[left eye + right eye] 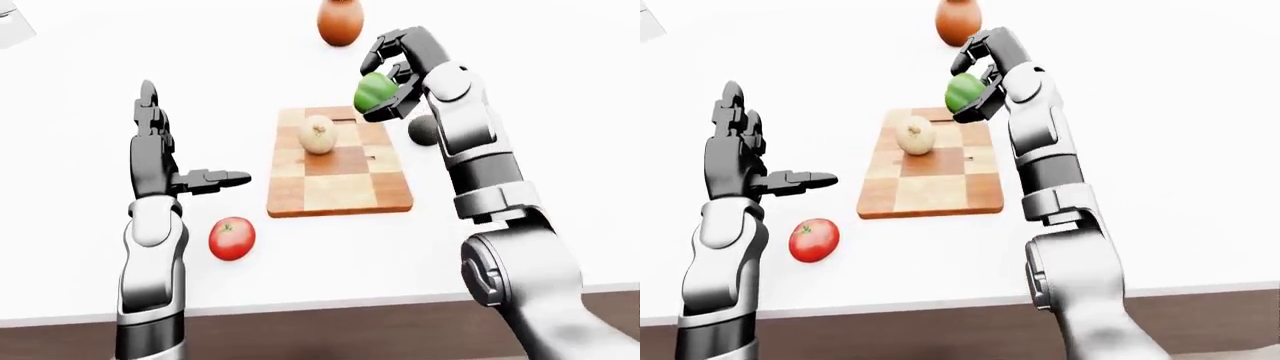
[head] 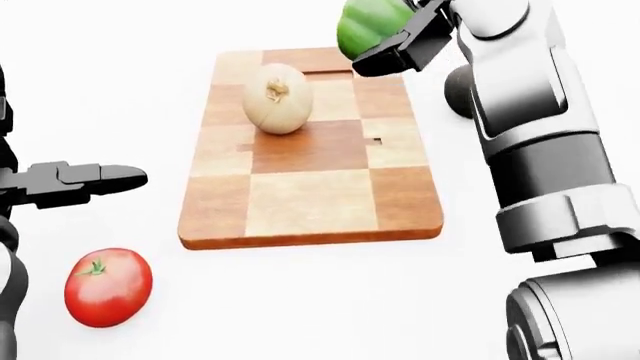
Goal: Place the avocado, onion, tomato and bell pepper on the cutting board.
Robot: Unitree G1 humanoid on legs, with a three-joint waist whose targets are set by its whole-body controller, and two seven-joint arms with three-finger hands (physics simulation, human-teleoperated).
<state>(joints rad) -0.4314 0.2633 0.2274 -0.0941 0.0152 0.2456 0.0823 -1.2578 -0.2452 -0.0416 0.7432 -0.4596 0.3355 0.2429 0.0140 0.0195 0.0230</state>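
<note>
Right hand [image 1: 400,71] fingers clamped the green bell pepper [image 1: 374,91] above the checkered cutting board's [image 1: 338,187] top edge, onion [image 1: 318,136] already on it, avocado [image 1: 422,130] just right, while left hand [image 1: 160,154] hung open-fingered above the tomato [image 1: 232,238] on the white desk [image 1: 560,97].

All three views are bright and evenly lit, rendered clean with no grain. The white tabletop [image 1: 520,45] is nearly blown out, so its surface shows no texture. Shadows are faint and soft: a thin dark line under the board [image 2: 310,238] at its 6 o'clock edge, a small smudge beneath the tomato [image 2: 108,287]. The tomato carries a small highlight. The arm shells at 5 o'clock look slightly soft, with gentle sheen
</note>
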